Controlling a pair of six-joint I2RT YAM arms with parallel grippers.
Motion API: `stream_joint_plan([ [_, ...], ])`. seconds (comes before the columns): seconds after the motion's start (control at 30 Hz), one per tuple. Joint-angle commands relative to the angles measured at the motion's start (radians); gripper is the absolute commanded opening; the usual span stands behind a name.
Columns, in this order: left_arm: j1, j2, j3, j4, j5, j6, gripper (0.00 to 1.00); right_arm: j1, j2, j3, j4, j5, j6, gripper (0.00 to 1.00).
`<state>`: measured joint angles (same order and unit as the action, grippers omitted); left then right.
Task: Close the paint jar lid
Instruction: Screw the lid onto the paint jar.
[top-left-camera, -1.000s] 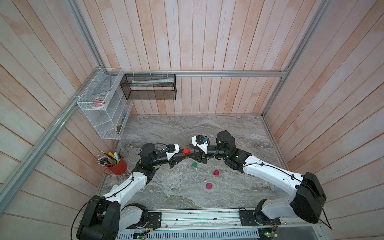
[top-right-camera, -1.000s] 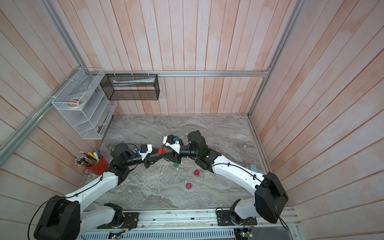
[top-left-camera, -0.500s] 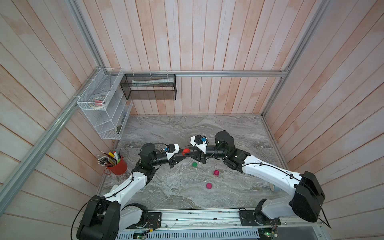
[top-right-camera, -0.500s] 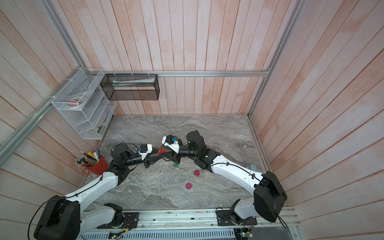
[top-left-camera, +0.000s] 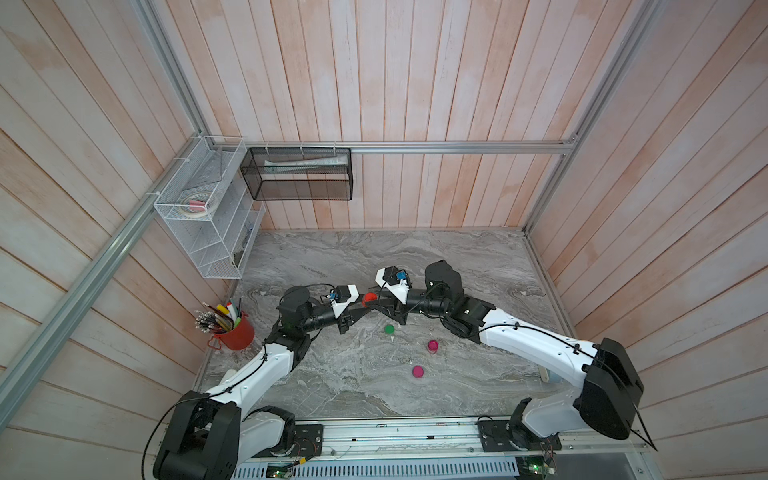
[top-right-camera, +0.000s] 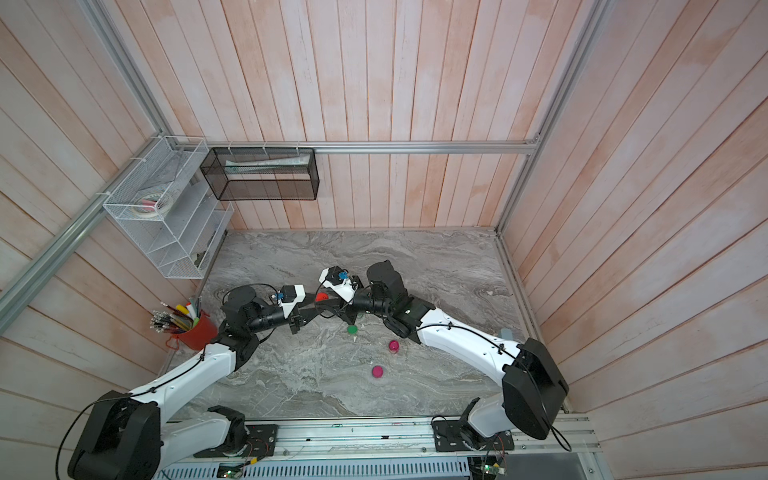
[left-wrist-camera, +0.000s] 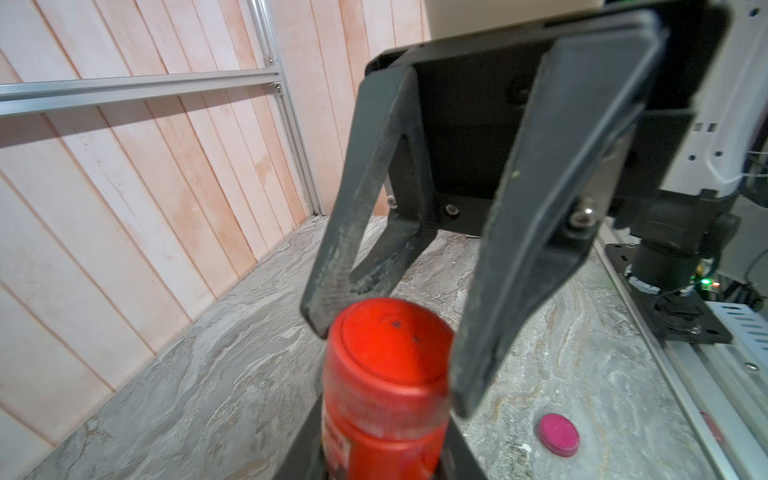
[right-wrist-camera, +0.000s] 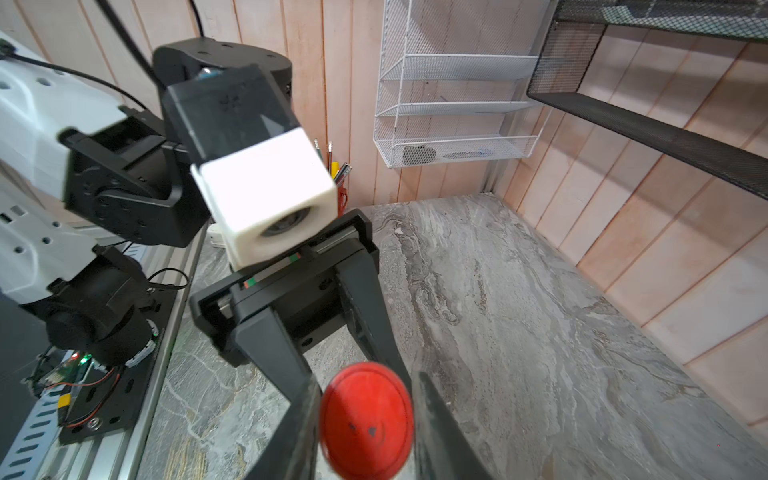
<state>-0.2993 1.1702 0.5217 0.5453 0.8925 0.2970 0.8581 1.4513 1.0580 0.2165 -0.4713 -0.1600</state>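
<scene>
jar: red jar (top-left-camera: 369, 298) held up off the table (top-left-camera: 332, 257), right of the cup (top-left-camera: 237, 332), about mid-table; seen in both top views (top-right-camera: 321, 296).
lid: red lid (left-wrist-camera: 390, 345) sits on the jar mouth; tight or loose, cannot tell; a few dark specks on its top.
left gripper: left gripper (top-left-camera: 360, 306) reaches out from the cup side, clamped on the jar body below the lid; its fingers (right-wrist-camera: 370, 299) run down either side of the jar in the right wrist view.
right gripper: right gripper (top-left-camera: 377, 303) comes in from the side away from the cup; its fingers (left-wrist-camera: 357, 232) press on opposite edges of the lid, closed on it.
arms: both well above the table, tips meeting at the jar.
green pot: green pot (top-left-camera: 389, 329) on the table, right of the cup, just past the jar and nearer the rail (top-left-camera: 395, 432); not touching the jar.
pink: pink piece A (top-left-camera: 433, 345) and pink piece B (top-left-camera: 418, 371) on the table, farther from the cup than the green pot, apart from each other; pot or cap, cannot tell.
cup: red, stuffed with pencils and pens, at the table edge by the side wall.
rack: white wire rack (top-left-camera: 199, 216) on the side wall above the cup; tape roll (top-left-camera: 195, 205) in its top tier.
basket: black mesh basket (top-left-camera: 299, 174) on the back wall, up and right of the cup.
</scene>
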Motion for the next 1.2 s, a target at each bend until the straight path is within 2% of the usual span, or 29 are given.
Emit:
stream_joint_plan([
  [0.0,-0.009,-0.049,-0.008,0.050,-0.108,0.033,0.27,0.031,0.046,0.028,-0.010,0.096,0.073,0.25],
  [0.27,-0.017,-0.145,-0.080,0.147,-0.449,0.082,0.27,0.071,0.129,0.050,0.115,0.234,0.340,0.23],
  [0.43,-0.034,-0.181,-0.104,0.164,-0.620,0.123,0.27,0.093,0.200,0.091,0.155,0.332,0.508,0.23],
  [0.53,-0.045,-0.190,-0.107,0.152,-0.687,0.147,0.27,0.100,0.238,0.122,0.175,0.331,0.569,0.23],
  [0.6,-0.047,-0.191,-0.103,0.144,-0.712,0.152,0.27,0.107,0.253,0.141,0.180,0.330,0.580,0.24],
  [0.7,-0.049,-0.190,-0.100,0.138,-0.721,0.152,0.27,0.110,0.254,0.147,0.184,0.332,0.585,0.33],
  [1.0,-0.049,-0.164,-0.085,0.116,-0.714,0.143,0.27,0.110,0.166,0.057,0.188,0.390,0.560,0.48],
  [1.17,-0.049,-0.149,-0.077,0.108,-0.711,0.143,0.27,0.109,0.118,0.007,0.192,0.396,0.547,0.51],
])
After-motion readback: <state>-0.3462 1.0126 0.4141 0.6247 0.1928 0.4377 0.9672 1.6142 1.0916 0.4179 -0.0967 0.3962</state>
